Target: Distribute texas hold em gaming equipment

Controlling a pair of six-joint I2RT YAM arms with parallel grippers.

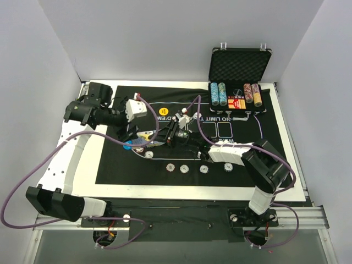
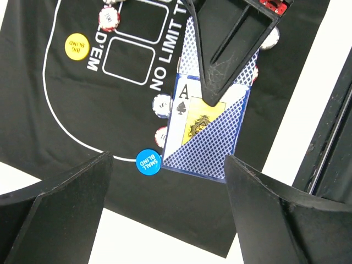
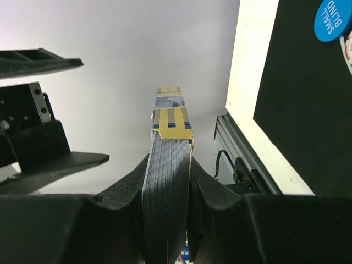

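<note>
Top view: four poker chips lie in a near row on the felt mat. One yellow button sits far-centre and one blue button near-left. Four chip stacks stand in the case at far right. Left wrist view: the left pincer stands wide open, gripping nothing, over one card pack showing an ace of spades. Right wrist view: the right pincer is clamped on that pack, holding it off the mat. Judged step: card distribution, with chips partly laid out. The next move probably requires the left pincer to close squarely on the pack's free end without disturbing nearby chips.
</note>
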